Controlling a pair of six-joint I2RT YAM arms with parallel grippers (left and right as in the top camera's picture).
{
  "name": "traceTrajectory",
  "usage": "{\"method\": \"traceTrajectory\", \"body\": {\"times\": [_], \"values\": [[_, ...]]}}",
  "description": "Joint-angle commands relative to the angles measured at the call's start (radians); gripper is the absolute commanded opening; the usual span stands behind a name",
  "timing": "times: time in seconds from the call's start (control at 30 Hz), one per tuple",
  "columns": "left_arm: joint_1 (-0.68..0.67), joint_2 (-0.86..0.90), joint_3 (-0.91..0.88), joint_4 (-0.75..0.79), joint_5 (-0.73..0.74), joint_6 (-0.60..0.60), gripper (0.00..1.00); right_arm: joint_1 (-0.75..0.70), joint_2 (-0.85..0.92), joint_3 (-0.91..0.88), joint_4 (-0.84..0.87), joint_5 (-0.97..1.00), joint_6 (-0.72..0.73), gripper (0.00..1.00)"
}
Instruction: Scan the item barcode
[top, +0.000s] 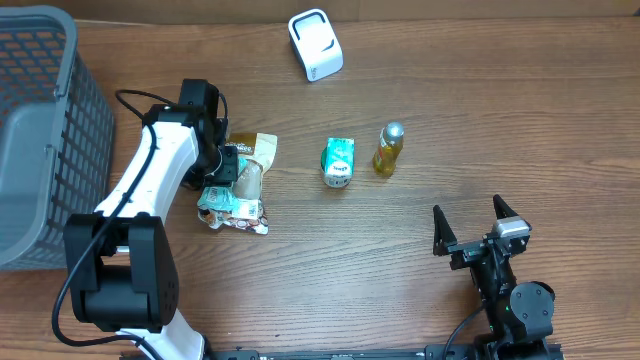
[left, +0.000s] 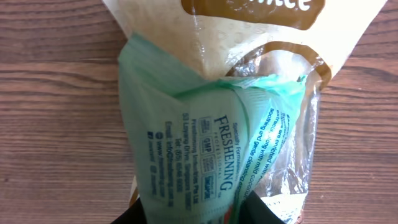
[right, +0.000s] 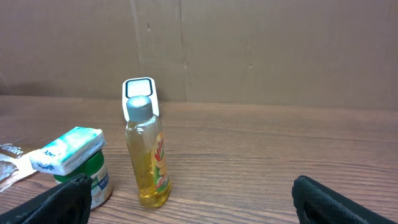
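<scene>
A crumpled green wipes packet (left: 205, 143) lies on top of a clear-and-brown rice pouch (left: 249, 37) on the wooden table. My left gripper (left: 196, 214) comes down over it, its black fingers (left: 134, 214) pressed against both sides of the packet's pinched end. In the overhead view the left gripper (top: 225, 165) sits over the packet (top: 222, 198) and the pouch (top: 258, 150). The white barcode scanner (top: 315, 44) stands at the far edge of the table. My right gripper (top: 475, 225) rests open near the front edge, with nothing in it.
A green can with a tissue pack on top (top: 338, 160) and a small yellow bottle (top: 388, 148) stand mid-table. A grey mesh basket (top: 40, 130) fills the left side. The scanner (right: 140, 90) shows behind the bottle (right: 148, 155).
</scene>
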Motion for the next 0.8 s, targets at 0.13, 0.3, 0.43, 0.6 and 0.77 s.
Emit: {"method": "traceTrajectory", "body": {"times": [0.13, 0.3, 0.43, 0.6, 0.77], "values": [[0.039, -0.014, 0.001, 0.037, 0.354, 0.102, 0.22, -0.005, -0.008, -0.011, 0.006, 0.008, -0.005, 1.0], [0.015, -0.013, 0.001, 0.042, 0.426, 0.074, 0.21, -0.005, -0.008, -0.011, 0.006, 0.008, -0.005, 1.0], [-0.046, -0.013, -0.002, 0.06, 0.353, -0.065, 0.22, -0.005, -0.008, -0.011, 0.006, 0.008, -0.005, 1.0], [-0.151, -0.013, -0.048, 0.154, 0.304, -0.206, 0.27, -0.005, -0.008, -0.011, 0.006, 0.008, -0.005, 1.0], [-0.204, -0.013, -0.078, 0.194, 0.249, -0.259, 0.33, -0.005, -0.008, -0.011, 0.006, 0.008, -0.005, 1.0]]}}
